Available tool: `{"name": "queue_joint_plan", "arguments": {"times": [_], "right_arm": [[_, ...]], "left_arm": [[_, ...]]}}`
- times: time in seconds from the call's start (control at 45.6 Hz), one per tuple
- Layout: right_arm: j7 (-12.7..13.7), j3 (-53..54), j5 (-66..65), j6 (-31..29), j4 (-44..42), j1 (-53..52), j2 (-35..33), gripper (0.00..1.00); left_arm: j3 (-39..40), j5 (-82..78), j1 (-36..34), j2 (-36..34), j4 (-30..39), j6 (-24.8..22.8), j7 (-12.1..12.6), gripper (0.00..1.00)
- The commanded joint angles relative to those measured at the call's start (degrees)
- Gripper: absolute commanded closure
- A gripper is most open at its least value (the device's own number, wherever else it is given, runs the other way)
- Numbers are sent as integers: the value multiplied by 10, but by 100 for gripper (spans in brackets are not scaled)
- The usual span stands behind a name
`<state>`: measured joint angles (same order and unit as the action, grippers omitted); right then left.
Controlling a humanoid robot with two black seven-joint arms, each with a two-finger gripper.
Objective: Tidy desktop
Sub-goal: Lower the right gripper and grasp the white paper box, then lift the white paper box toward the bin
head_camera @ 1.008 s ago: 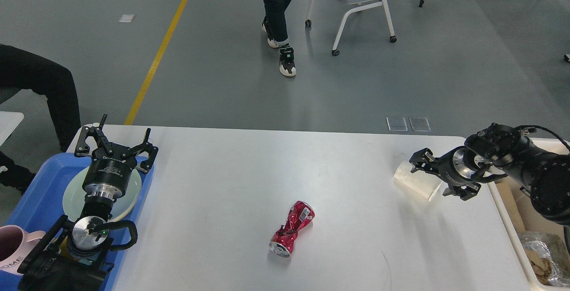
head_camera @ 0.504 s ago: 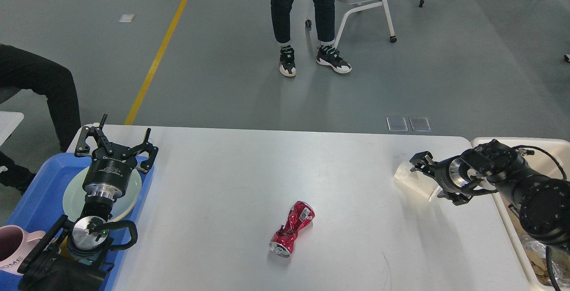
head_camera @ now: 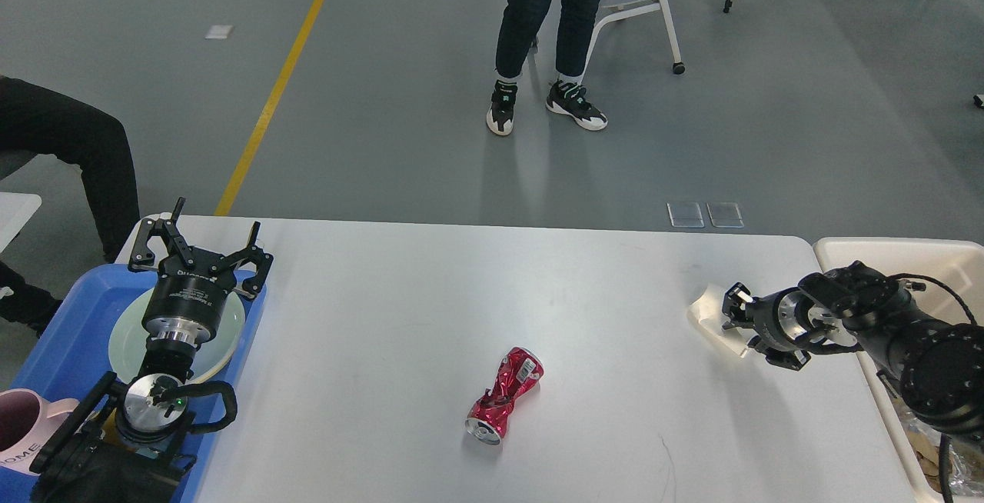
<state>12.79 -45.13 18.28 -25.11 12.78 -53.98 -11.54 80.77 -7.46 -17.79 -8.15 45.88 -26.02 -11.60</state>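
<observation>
The white desktop (head_camera: 461, 288) fills the lower half of the head view. A crushed red can (head_camera: 503, 395) lies on its side near the middle front. A white cup (head_camera: 709, 317) lies on its side at the right. My right gripper (head_camera: 742, 321) is at the cup's right end, low over the table, with its fingers on either side of it; they are too small and dark to judge their grip. My left gripper (head_camera: 198, 245) stands open and empty above the far left corner.
A blue tray (head_camera: 69, 334) at the left edge holds a pale plate (head_camera: 123, 345) and a pink mug (head_camera: 17, 426). A beige bin (head_camera: 884, 251) with scraps stands off the right edge. A person (head_camera: 542, 95) and a chair (head_camera: 638, 3) are beyond the table.
My right arm has dropped lower, its fingers drawing in around the cup's end. The cup looks shorter. The person walked right. The left arm has not moved.
</observation>
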Motion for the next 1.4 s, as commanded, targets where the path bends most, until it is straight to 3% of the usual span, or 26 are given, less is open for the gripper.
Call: {"name": "queue_joint_plan", "arguments": {"times": [0.0,0.351,0.46,0.526,0.548,0.679,0.942,1.38], "right_arm": [[20,2,1,4,0,3,1,100],[23,2,1,2,3,0,-2,100],[29,3,-1,-3,41,-18,-14,100],[36,4,-2,-5,84,-49,-49,100],[53,-11,-14,-6,197,-127,-108,100],[80,-69,-63,-8,304,-231,-140,100],[80,-231,-81,-35,491,-456,-135,100],[80,-297,-79,-158,737,-788,-80,100]], "left_arm": [[0,0,-1,1,0,0,0,4],[0,0,0,1,0,0,0,4],[0,0,-1,0,0,0,0,4],[0,0,-1,0,0,0,0,4],[0,0,0,0,0,0,0,4],[1,0,-1,1,0,0,0,4],[1,0,-1,0,0,0,0,4],[1,0,-1,0,0,0,0,4]]}}
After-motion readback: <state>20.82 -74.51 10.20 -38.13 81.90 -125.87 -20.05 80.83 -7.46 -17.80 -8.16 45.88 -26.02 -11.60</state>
